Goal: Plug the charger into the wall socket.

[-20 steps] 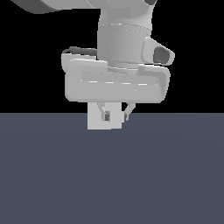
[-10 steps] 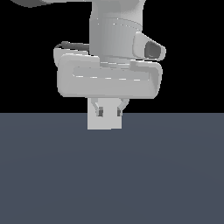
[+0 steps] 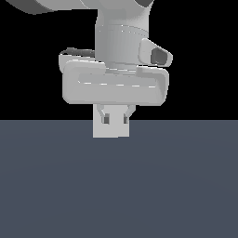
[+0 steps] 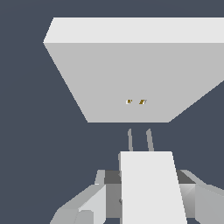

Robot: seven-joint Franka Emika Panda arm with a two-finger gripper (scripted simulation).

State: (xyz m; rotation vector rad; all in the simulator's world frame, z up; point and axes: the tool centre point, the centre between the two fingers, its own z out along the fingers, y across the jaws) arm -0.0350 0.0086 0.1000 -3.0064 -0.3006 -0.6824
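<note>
Over the last second the gripper had shifted a little sideways, suggesting alignment for insertion. Its fingers were closed on the charger, prongs aimed at the wall socket, at twelve o'clock just ahead and not yet touching.

A flat, plain dark slate-grey floor lies beneath a black backdrop.
</note>
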